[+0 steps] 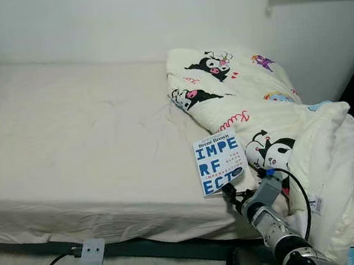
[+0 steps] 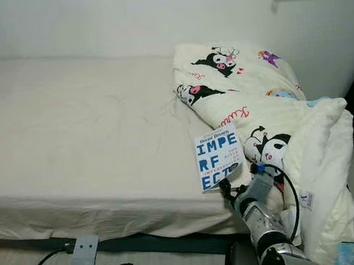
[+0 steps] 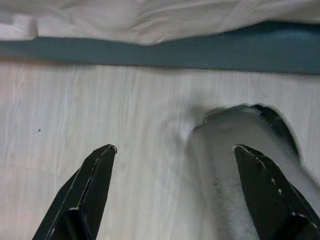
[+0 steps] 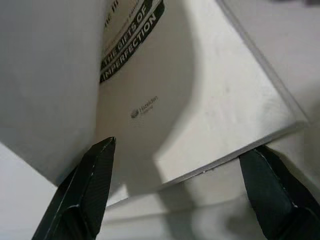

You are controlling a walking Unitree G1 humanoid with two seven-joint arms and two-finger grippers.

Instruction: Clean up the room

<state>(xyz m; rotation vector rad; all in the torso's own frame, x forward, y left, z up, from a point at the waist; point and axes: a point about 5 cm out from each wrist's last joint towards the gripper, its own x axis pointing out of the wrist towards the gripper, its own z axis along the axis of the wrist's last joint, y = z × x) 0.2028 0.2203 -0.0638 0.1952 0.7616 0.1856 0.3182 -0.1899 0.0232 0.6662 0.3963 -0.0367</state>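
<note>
White book [image 1: 218, 163] stands at the bed's [image 1: 73, 154] edge beside the bunched cartoon blanket [image 1: 269, 118], with the right pincer [image 4: 175, 170] spread around its bottom corner. Cleaning looks barely started.

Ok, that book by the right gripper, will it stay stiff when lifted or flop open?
The book looks like a thin paperback, so probably light, though it may bend if held by one corner. The right wrist view shows its cover already lifting, so it could flop open. The right gripper has its fingers spread around the bottom edge; the smooth cover may slip.
</note>
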